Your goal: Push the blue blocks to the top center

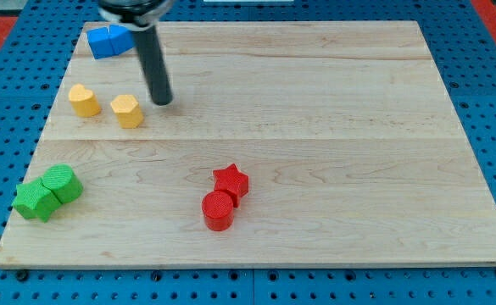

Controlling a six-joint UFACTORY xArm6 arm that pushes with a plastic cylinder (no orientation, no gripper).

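Since I carry no jaws, only my tip [162, 102] resting just right of the yellow hexagon [127, 110], I should circle up-left behind the blue blocks [110, 40] and sweep them rightward along the top edge.

Pale wooden board [315, 127] on a blue pegboard surface [493, 102], evenly lit.

Wooden board [315, 127] carries blocks — blue [110, 41], yellow [83, 100] [127, 111], green [47, 193], red [225, 198].
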